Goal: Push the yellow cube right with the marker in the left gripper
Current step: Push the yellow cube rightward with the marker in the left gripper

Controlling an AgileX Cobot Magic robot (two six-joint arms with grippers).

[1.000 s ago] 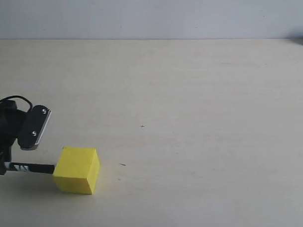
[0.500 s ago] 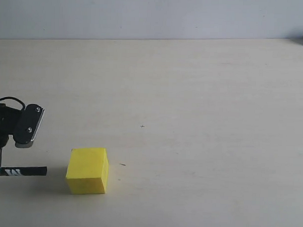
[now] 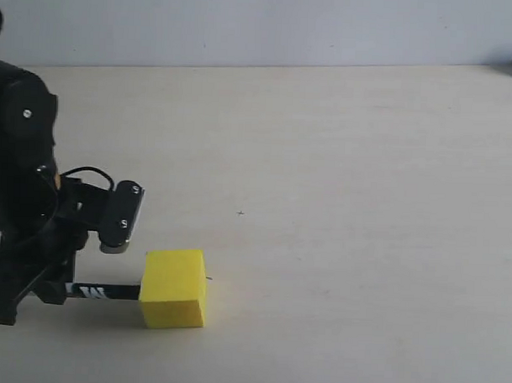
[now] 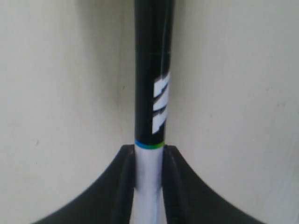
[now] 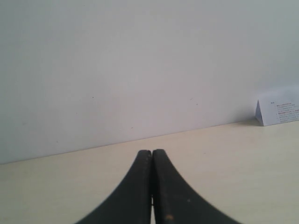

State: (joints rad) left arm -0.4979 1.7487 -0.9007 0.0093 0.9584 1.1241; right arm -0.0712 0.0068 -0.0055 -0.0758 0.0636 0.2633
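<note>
The yellow cube (image 3: pixel 174 287) is sitting flat on the pale table (image 3: pixel 340 203), showing a lit top and a slightly darker front face. It is plain, matte and sharp-edged, with no marking. It is turned a little, so its front is not quite square to the exterior camera. A wide stretch of table is lying to the right of the cube.

The marker (image 3: pixel 105 292) is lying roughly level just left of the cube, and its black end appears to be meeting the cube's left face low down. I judge that the pushing step is under way, with contact made or about to be made. From the wrist, the marker (image 4: pixel 153 107) is showing a black half with white lettering, a thin coloured ring and then a white barrel.

The left gripper (image 4: pixel 148 156) is pinching that white barrel between its black fingers (image 4: pixel 122 172), and the black half is sticking out towards the cube. In the exterior view the left gripper (image 3: pixel 63 290) is working further left of the cube, with its silver-edged plate (image 3: pixel 123 218) hanging above and left of the cube's top.

The next move seems to call for a steady rightward drive, keeping the marker low and aimed at the middle of the cube's left face. An off-centre push would probably spin the cube rather than slide it.

The right gripper (image 5: pixel 152 158) is holding nothing, its fingers pressed together. It is facing a wall and a small white card (image 5: pixel 280 111), with the cube out of its sight.
</note>
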